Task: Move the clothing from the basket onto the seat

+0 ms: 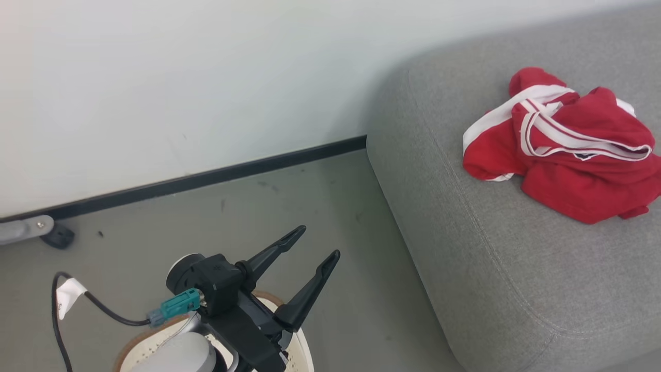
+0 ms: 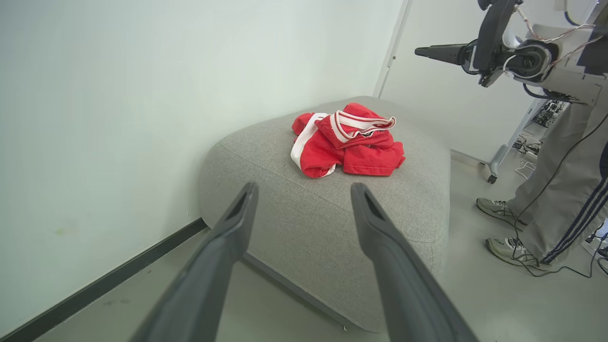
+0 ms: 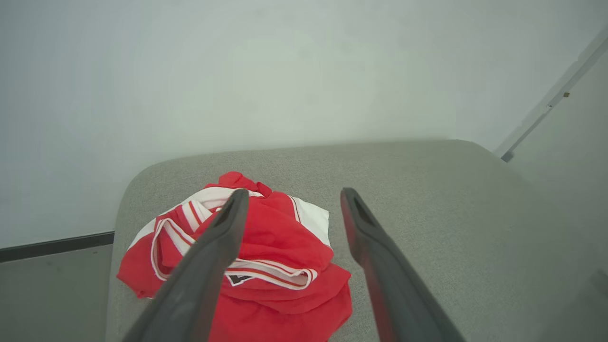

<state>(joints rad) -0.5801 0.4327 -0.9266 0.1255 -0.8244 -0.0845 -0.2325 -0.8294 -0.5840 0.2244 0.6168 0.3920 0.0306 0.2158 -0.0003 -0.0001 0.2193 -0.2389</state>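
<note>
1. Left hand (image 1: 318, 242), fingers spread wide and empty, hangs over the basket (image 1: 302, 351), pointing toward the seat (image 1: 516, 289).
2. Clothing (image 2: 346, 147) lies crumpled on the seat ahead of that hand, well apart; the heap's long axis runs crosswise to its fingers.
3. Right hand (image 3: 294, 194), also wide and empty, faces the heap from off to the side, one finger crossing the red fabric in its wrist view.

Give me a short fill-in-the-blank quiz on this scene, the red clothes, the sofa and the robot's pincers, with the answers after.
The clothing on the grey seat is ____ with white trim.
The left pincer and the right pincer both have their jaws ____.
The basket shows at the bottom of the head view, beneath the ____ pincer.
Missing words: red; open; left.
</note>
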